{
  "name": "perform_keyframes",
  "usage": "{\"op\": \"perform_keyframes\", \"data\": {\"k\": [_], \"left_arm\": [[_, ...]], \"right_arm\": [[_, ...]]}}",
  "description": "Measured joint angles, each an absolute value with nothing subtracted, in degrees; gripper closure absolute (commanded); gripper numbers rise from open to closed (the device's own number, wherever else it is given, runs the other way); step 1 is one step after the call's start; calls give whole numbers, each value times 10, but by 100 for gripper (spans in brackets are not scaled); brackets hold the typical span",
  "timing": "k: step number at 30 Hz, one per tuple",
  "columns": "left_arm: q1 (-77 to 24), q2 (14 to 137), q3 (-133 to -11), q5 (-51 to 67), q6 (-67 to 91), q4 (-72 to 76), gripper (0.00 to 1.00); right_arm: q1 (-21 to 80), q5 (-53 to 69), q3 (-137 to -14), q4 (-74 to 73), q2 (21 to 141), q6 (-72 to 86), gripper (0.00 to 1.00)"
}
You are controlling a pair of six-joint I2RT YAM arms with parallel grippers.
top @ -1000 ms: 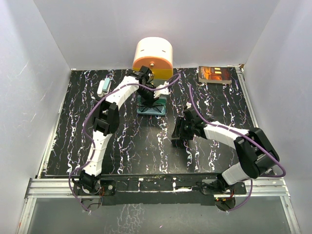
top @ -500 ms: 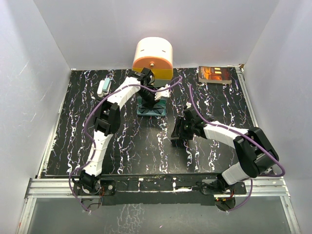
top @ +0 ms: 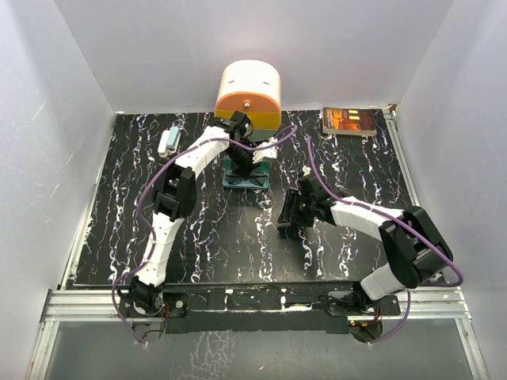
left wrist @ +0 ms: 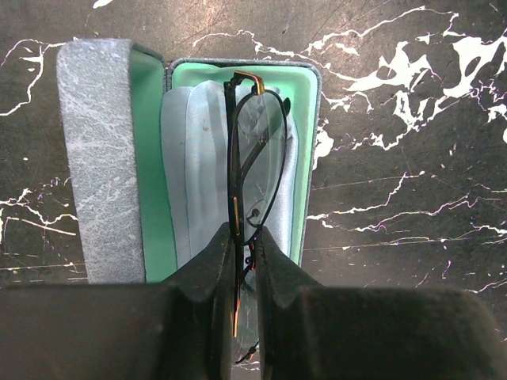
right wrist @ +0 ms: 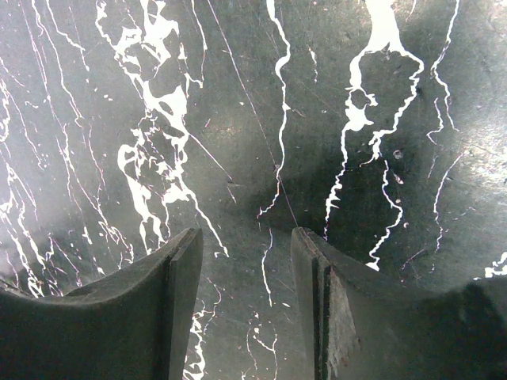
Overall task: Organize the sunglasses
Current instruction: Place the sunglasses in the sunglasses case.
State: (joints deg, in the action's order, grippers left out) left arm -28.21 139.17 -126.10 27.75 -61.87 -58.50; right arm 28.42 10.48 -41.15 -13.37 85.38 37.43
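The sunglasses (left wrist: 252, 150), thin black frame with folded arms, stand on edge over the open grey-blue case (left wrist: 103, 158). The case's teal lining holds a light-blue cloth (left wrist: 194, 158). My left gripper (left wrist: 244, 237) is shut on the middle of the sunglasses and holds them just above the cloth. In the top view the left gripper (top: 244, 158) hangs over the case (top: 245, 180) in front of an orange and white container. My right gripper (right wrist: 247, 241) is open and empty over bare marbled table, right of centre in the top view (top: 290, 212).
An orange and white domed container (top: 249, 95) stands at the back behind the case. A brown book (top: 348, 121) lies at the back right. A small pale object (top: 167, 141) lies at the back left. White walls enclose the black marbled table (top: 222, 237).
My left gripper has moved slightly down and towards the front right over the case with the sunglasses. The right arm has stayed still.
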Motion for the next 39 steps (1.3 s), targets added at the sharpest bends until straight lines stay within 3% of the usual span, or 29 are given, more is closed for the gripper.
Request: {"op": "perform_keyframes", "data": {"k": [16,39], "left_arm": [[-290,1386,-1227,248,-599,-537,64],[-294,1326,-1126,224,-552,-485,46]], "right_arm": [[284,106,-411,-133,854,374,47],[284,108,-411,-133,854,374,47]]}}
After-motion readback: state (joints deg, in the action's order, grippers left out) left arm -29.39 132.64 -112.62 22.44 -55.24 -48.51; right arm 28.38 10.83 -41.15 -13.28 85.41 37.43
